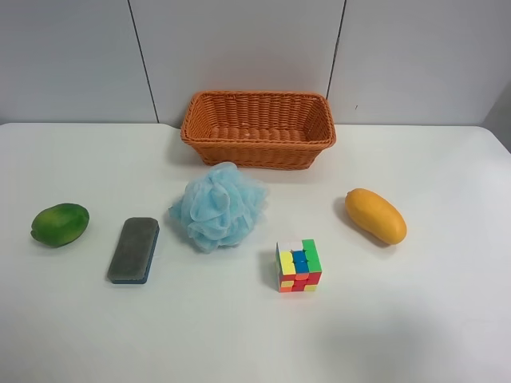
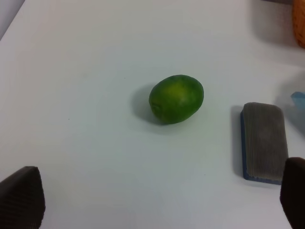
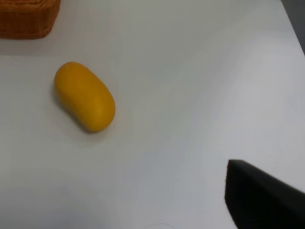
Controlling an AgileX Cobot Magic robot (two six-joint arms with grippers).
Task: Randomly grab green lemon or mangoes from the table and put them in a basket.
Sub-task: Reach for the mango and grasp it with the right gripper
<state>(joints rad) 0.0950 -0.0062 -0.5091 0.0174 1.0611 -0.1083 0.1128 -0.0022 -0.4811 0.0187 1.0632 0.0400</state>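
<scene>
The green lemon lies on the white table at the exterior high view's left. In the left wrist view the lemon lies ahead of my left gripper, which is open and empty, with both fingertips apart from the fruit. The yellow-orange mango lies at the exterior high view's right. In the right wrist view the mango lies well clear of my right gripper; only one dark finger shows, with nothing beside it. The wicker basket stands empty at the back middle. Neither arm shows in the exterior high view.
A grey and blue eraser lies next to the lemon, also in the left wrist view. A light blue bath pouf sits in front of the basket. A coloured puzzle cube stands nearer the front. A basket corner shows in the right wrist view.
</scene>
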